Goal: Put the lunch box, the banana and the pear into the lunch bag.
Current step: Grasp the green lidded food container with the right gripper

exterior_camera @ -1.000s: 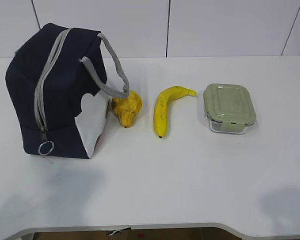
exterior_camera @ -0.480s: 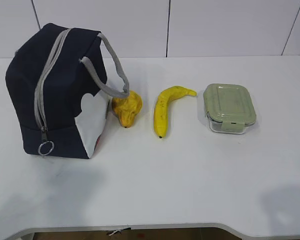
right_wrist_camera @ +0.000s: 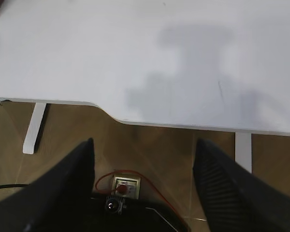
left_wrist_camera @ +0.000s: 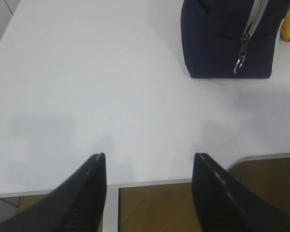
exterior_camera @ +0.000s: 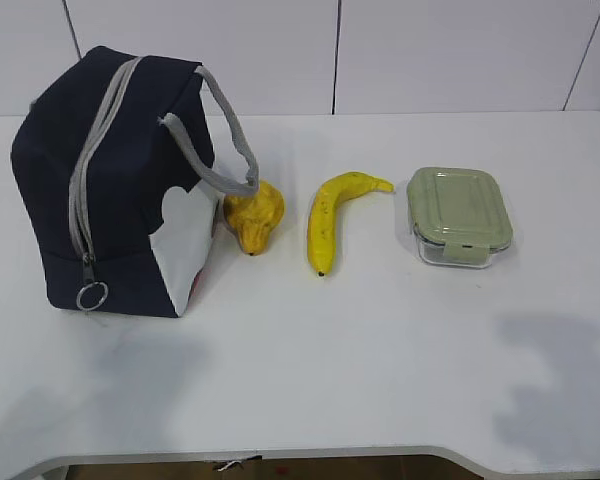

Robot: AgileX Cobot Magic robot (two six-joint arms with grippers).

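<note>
The navy lunch bag point(exterior_camera: 120, 180) stands zipped shut at the left of the white table point(exterior_camera: 330, 350), its ring pull point(exterior_camera: 91, 296) hanging low on the front. The yellow pear point(exterior_camera: 253, 216) lies against the bag's right side. The banana point(exterior_camera: 332, 216) lies to the right of the pear. The green-lidded glass lunch box point(exterior_camera: 458, 215) stands further right. Neither gripper shows in the exterior view. My left gripper point(left_wrist_camera: 149, 159) is open and empty above the table's near edge, with the bag point(left_wrist_camera: 227, 38) far ahead to the right. My right gripper point(right_wrist_camera: 142, 145) is open and empty over the floor before the table edge.
A white panelled wall rises behind the table. Below the front edge are the brown floor point(right_wrist_camera: 154, 140), a white table leg point(right_wrist_camera: 34, 128) and a floor socket with a red cable point(right_wrist_camera: 124, 184). Arm shadows lie on the table at front left and front right.
The shadow at the table's front right has grown and moved inward toward the lunch box. The bag, pear, banana and lunch box have not moved.
</note>
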